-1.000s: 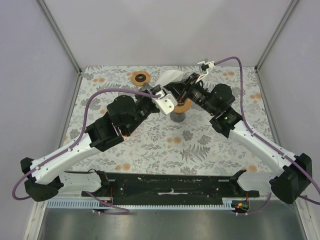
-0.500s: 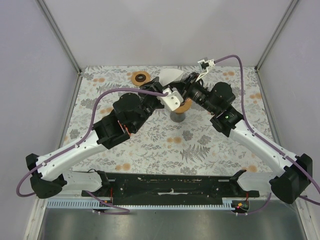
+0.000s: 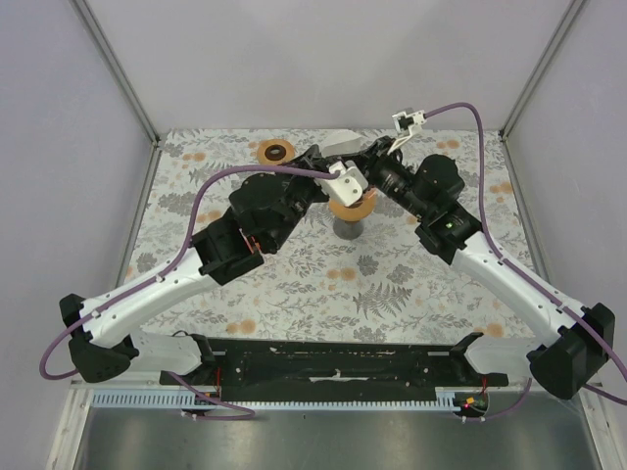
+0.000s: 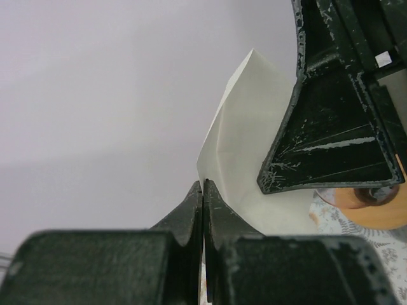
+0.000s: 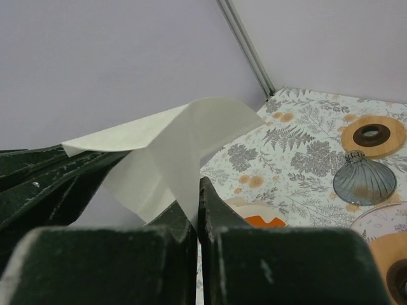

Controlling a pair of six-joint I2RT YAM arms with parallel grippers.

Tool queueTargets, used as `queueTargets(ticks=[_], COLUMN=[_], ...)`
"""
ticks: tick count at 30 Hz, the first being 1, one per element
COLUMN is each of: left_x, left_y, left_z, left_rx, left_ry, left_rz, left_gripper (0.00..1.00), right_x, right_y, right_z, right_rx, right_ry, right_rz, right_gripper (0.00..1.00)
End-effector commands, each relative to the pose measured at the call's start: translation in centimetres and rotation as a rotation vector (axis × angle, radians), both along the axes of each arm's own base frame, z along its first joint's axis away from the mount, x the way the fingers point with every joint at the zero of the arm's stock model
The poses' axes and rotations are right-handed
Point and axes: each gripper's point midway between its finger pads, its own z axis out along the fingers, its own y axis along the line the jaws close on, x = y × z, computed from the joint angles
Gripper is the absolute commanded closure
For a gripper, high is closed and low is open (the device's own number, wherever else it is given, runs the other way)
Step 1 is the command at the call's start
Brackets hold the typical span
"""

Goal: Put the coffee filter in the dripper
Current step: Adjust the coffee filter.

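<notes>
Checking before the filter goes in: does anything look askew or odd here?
Yes. The coffee filter is held in the air, bent and creased rather than opened into a cone. The left gripper and right gripper each pinch an edge, jaws shut. It is not in the dripper yet.

Soft, even light comes from overhead in all my feeds, with no hard glare. From the top camera the coffee filter (image 3: 343,140) looks almost blown white, and below it the arms throw only faint, fuzzy shadows on the table (image 3: 294,284). On the left wrist feed the left gripper (image 4: 203,184), just under the filter, blurs into a dark mass, while the paper's folds stay crisp. The right gripper (image 5: 198,184) blurs likewise, and the glass jug (image 5: 364,178) right of the filter looks slightly soft.
</notes>
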Motion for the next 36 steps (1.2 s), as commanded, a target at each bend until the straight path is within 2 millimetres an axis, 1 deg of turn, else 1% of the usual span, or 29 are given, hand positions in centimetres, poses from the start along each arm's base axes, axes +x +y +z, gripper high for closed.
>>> queueTargets(ticks=[1,3,6,8,9,12,14,15,17,21,23,25,26,28,31,32,36], left_x=[-0.6,-1.1,-1.8,-2.1,-2.0,-2.1,-2.2,-2.2,-2.2,-2.3,-2.4,-2.6,-2.6,-2.8,-3.0,-3.1,-3.6], left_y=[1.4,1.1,0.8,0.8,0.8,0.6,0.6,0.5,0.4,0.4,0.3,0.2,0.1,0.1,0.6,0.7,1.0], left_z=[5.1,5.0,4.0,3.7,3.6,3.8,3.9,4.0,3.8,3.4,3.3,3.4,3.4,4.0,6.2,6.8,7.7], left_rx=[-0.037,-0.014,0.026,0.027,0.021,-0.001,-0.012,-0.016,-0.025,-0.021,-0.016,-0.009,0.000,0.023,0.011,0.008,0.017], left_ry=[-0.216,-0.239,-0.281,-0.294,-0.289,-0.280,-0.277,-0.273,-0.262,-0.259,-0.263,-0.276,-0.285,-0.337,-0.441,-0.461,-0.524], left_rz=[0.007,-0.023,-0.054,-0.063,-0.064,-0.075,-0.079,-0.084,-0.087,-0.097,-0.107,-0.118,-0.121,-0.124,-0.090,-0.087,-0.089], left_gripper=[0.98,0.98,0.98,0.98,0.98,0.98,0.98,0.98,0.98,0.98,0.98,0.98,0.98,0.98,0.98,0.98,0.98], right_x=[0.8,0.9,0.9,0.5,0.2,-0.3,-0.7,-0.9,-1.1,-0.8,-0.4,0.5,1.0,1.9,2.5,2.7,3.6], right_y=[-0.3,-0.1,-0.4,-0.7,-0.9,-0.7,-0.2,-0.1,0.3,0.6,0.5,0.4,0.3,0.2,-0.2,-0.3,-0.8], right_z=[0.5,0.6,1.0,1.9,2.8,5.2,6.2,6.9,7.6,8.4,8.7,8.5,8.4,7.8,7.5,7.2,6.0], right_rx=[0.053,0.067,0.081,0.114,0.138,0.170,0.185,0.202,0.231,0.288,0.316,0.331,0.337,0.333,0.329,0.323,0.306], right_ry=[0.023,0.030,0.022,-0.028,-0.062,-0.140,-0.177,-0.194,-0.198,-0.185,-0.155,-0.118,-0.106,-0.084,-0.069,-0.063,-0.038], right_rz=[-0.027,-0.017,-0.028,-0.023,-0.022,0.006,0.043,0.056,0.079,0.089,0.077,0.046,0.025,-0.014,-0.055,-0.066,-0.125], right_gripper=[1.00,1.00,1.00,0.84,0.79,0.67,0.61,0.59,0.56,0.51,0.53,0.61,0.68,0.78,0.91,0.92,0.98])
